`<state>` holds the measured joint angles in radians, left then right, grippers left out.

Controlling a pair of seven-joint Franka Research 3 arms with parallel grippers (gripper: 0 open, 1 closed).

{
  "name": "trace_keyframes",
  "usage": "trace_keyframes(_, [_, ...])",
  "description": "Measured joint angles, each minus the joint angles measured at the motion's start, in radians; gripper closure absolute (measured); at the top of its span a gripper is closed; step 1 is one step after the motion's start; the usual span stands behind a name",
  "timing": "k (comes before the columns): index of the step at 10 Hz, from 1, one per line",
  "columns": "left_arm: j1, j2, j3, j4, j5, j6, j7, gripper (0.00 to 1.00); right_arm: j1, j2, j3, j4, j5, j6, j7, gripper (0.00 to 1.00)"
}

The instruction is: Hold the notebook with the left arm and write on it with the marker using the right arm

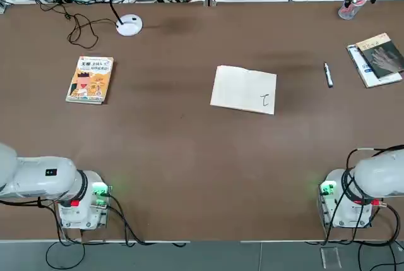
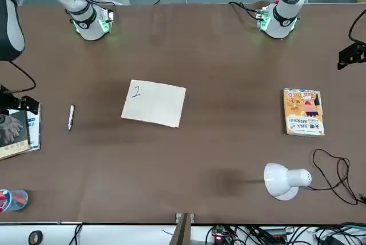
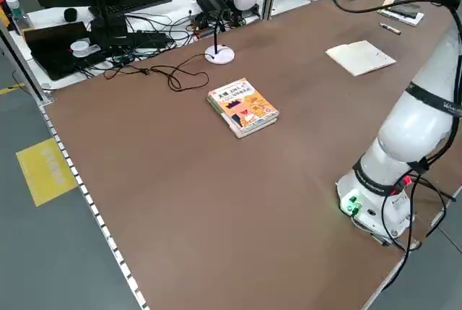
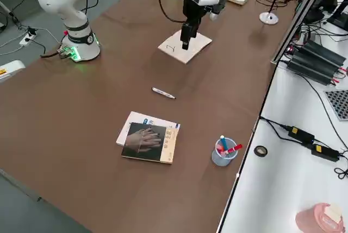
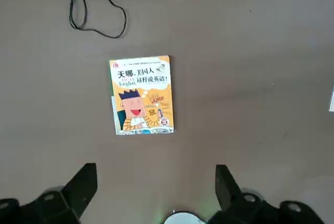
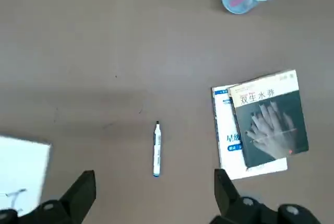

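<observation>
Marker [image 6: 156,148] lies free at lower centre of the right wrist view, long axis running away from the wide-open right gripper [image 6: 151,195] above; notebook [image 1: 243,90] probably already marked.

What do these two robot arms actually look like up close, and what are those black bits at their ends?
Both are glossy white, rounded jointed arms with dark grey joint rings. The left arm and right arm stand on bases glowing green, with small red parts and black cables trailing off. Each end effector, left and right, has two black angular fingers.
</observation>
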<state>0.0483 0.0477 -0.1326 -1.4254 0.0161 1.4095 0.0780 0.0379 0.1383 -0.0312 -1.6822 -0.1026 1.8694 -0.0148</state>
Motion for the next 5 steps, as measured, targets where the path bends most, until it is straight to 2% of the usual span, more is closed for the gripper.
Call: trace_keyframes(5, [0.001,0.000,0.004,-0.013,0.000,-0.001,0.000,0.00,0.000,-0.067,0.000,0.002,0.043,-0.054,0.048,0.00])
